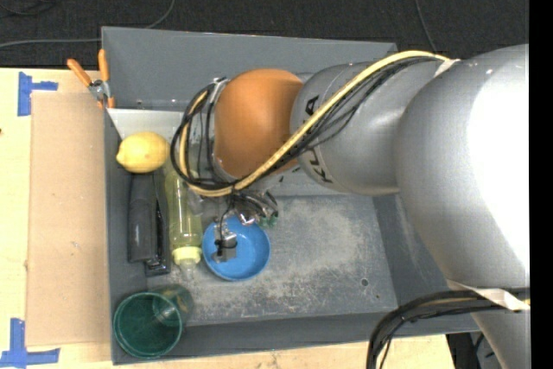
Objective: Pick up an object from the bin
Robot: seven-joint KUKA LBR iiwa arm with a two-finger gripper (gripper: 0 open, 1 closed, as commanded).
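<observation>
The hand [226, 243] is seen over a blue round lid [249, 260]; its opening cannot be told. A clear bottle [181, 220] is crowded just beside it, with a lemon [143, 152] and a green cup [149, 323] nearby.

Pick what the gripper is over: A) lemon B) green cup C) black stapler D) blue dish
D: the gripper is right above the blue dish at the bin's middle-left, while the lemon lies up by the back-left wall and the green cup stands in the front-left corner.
</observation>
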